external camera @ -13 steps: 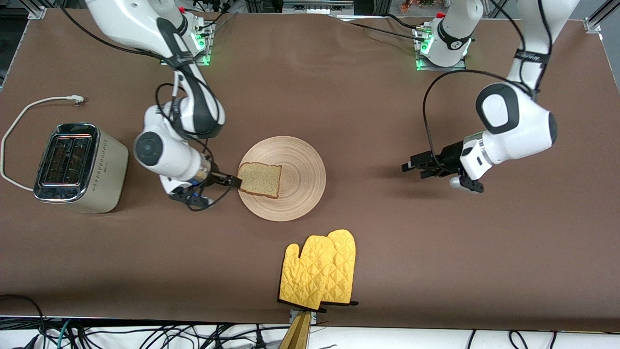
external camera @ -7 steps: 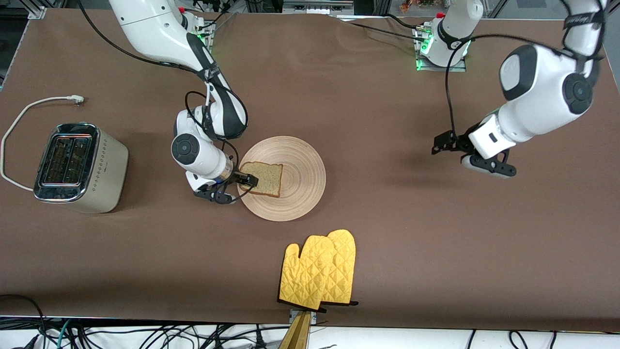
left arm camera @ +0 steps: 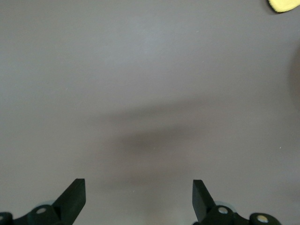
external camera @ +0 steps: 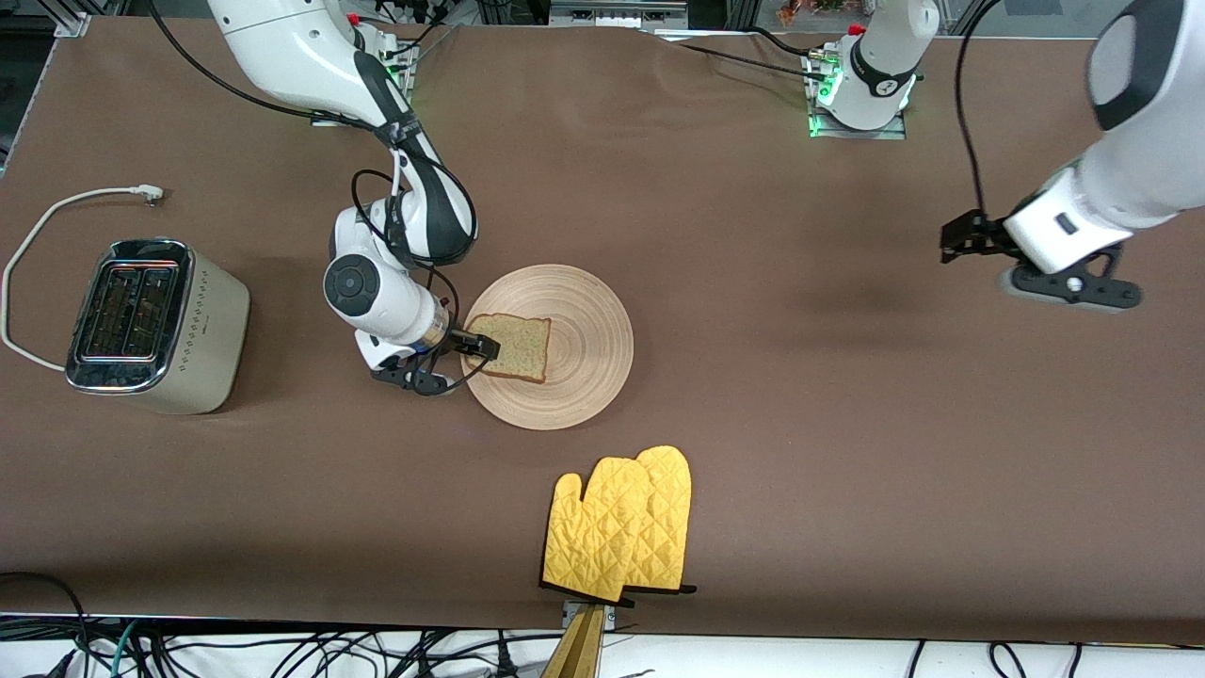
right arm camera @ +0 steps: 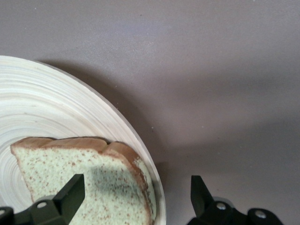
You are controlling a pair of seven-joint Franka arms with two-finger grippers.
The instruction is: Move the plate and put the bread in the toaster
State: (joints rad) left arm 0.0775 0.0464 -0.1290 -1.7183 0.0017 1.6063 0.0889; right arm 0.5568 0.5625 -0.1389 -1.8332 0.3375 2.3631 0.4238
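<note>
Right gripper [external camera: 478,348] low at plate [external camera: 584,311] rim, frame centre-left, jaws wide and straddling bread [external camera: 513,347] edge, nothing gripped; likely lining up a pinch. Bread flat on plate. Toaster [external camera: 155,325] at frame left, slots up, ready to load. Left gripper [external camera: 965,240] upper right over bare table, wide, empty, rising and drawing away to the right. Count: one plate, one bread, one toaster, two mitts [external camera: 621,527].
</note>
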